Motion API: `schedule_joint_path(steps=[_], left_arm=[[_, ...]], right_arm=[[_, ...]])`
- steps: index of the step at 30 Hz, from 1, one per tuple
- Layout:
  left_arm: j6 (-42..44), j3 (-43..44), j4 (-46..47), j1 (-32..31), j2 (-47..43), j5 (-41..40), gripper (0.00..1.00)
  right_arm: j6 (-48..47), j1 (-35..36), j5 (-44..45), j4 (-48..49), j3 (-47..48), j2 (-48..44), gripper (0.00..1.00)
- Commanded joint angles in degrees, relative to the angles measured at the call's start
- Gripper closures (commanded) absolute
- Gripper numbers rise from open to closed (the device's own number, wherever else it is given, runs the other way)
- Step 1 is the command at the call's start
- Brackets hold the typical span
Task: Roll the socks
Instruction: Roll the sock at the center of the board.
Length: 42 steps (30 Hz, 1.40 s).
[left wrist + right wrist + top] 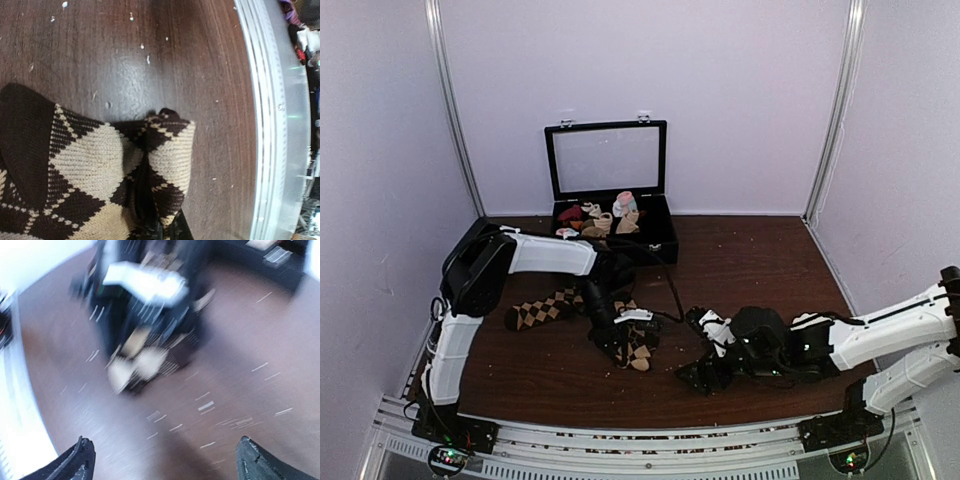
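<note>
**Socks** (555,308): lie on the table (750,260) in front of the left arm, stretched in a line from the left side toward the middle. Show dark brown fabric with tan argyle diamonds. Rest flat at the outer end; bunch up at the end nearest the middle, under the left gripper.

**Left gripper** (623,340): points down onto the bunched end of the socks. Holds jaws together, clamped on a fold of the fabric. In the left wrist view, looks onto the socks (85,170) filling the lower left, with one folded edge raised off the table (150,50) and running down to a dark fingertip (179,234) at the bottom edge. Has the metal rail (275,125) at the table's edge in view alongside.

**Right gripper** (705,372): hangs low over the table, near the bunched end of the socks on the right arm's side, apart from them. Stands with jaws wide apart, nothing between them. In the right wrist view, heavily blurred, shows the fingertips (75,460) at the bottom corners, bare table between, and the socks (145,365) ahead.

**Case** (660,245): stands at the back of the table with lid raised, well apart from the socks. Holds small sock rolls (605,218) in pink, white, tan and maroon.
</note>
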Motion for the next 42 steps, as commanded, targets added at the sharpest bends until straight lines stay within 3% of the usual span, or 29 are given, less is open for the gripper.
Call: schedule_joint_path(steps=[1,4,6,9,12,17,29,42], left_arm=[[0.8,4.6,-10.5,1.3,5.6,6.5,1.00],[1.6,5.2,-12.4,1.4,7.3,6.6,1.00],[1.9,5.2,-13.0,1.5,8.0,6.7,1.00],[1.7,5.7,-14.6,1.9,9.3,7.9,1.00],[0.7,6.2,-15.2,2.1,10.6,7.8,1.00],[-3.9,6.1,-11.9,2.6,11.5,4.5,1.00],[-1.8,7.2,-13.9,2.8,13.3,4.2,1.00],[1.9,8.1,-16.9,2.9,13.9,5.1,1.00]], right_arm=[[1.4,-0.4,27.6,-2.7,-1.8,-5.9,0.00],[3.4,-8.7,8.4,2.7,-4.2,-6.3,0.00],[0.8,-10.3,2.1,6.6,-6.3,-5.9,0.00],[-10.3,-2.1,8.1,7.5,-6.4,-5.4,0.00],[-23.8,6.7,8.5,11.5,-6.9,-2.3,0.00],[-33.6,11.3,8.2,10.2,1.5,7.2,0.03],[-46.5,10.9,-1.2,8.4,19.6,27.9,0.36],[-47.0,5.3,-4.8,7.3,20.7,32.8,0.56]])
